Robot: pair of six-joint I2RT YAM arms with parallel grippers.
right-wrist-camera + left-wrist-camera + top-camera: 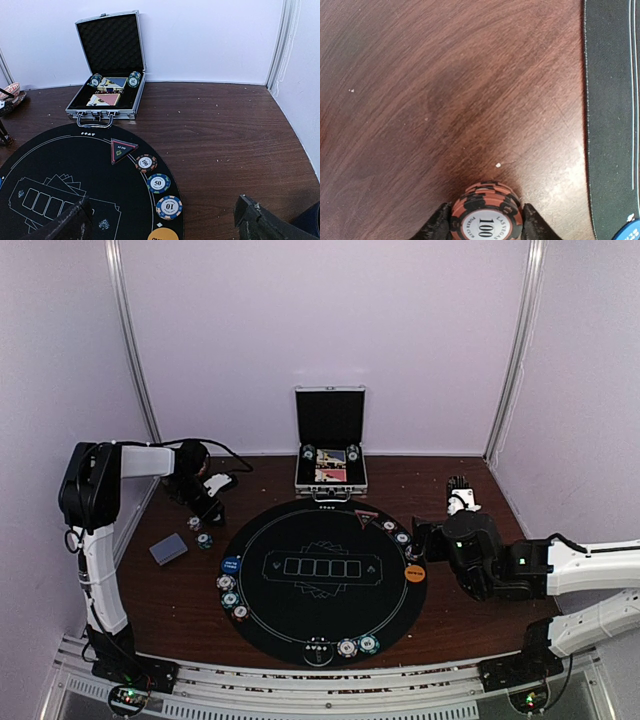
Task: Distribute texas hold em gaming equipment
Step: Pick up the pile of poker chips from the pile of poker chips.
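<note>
The left gripper [486, 232] is narrowed onto a small stack of red chips [487, 217], the top one marked 100. Its black fingers [437, 227] press against the stack's two sides, and the stack sits on the bare wood table [445, 100], just left of the black mat [610, 100]. The edge of the blue button [627, 232] shows at the mat's rim, to the right of the gripper. From above, this gripper [207, 508] points down at the table's left side, beyond the deck [168, 549], with a teal chip [204, 540] near it. The right gripper [165, 227] is spread wide and holds nothing. It hovers low over the mat's right rim, facing the open case [107, 60] at the far edge. Ahead of it, three chips lie flat in a line along the rim: a 100 chip [145, 162], a 50 chip [158, 183] and a 10 chip [169, 207]. The orange button [162, 234] lies nearest, between its fingers. More chips lie at the mat's left rim [230, 598] and near rim [346, 647].
</note>
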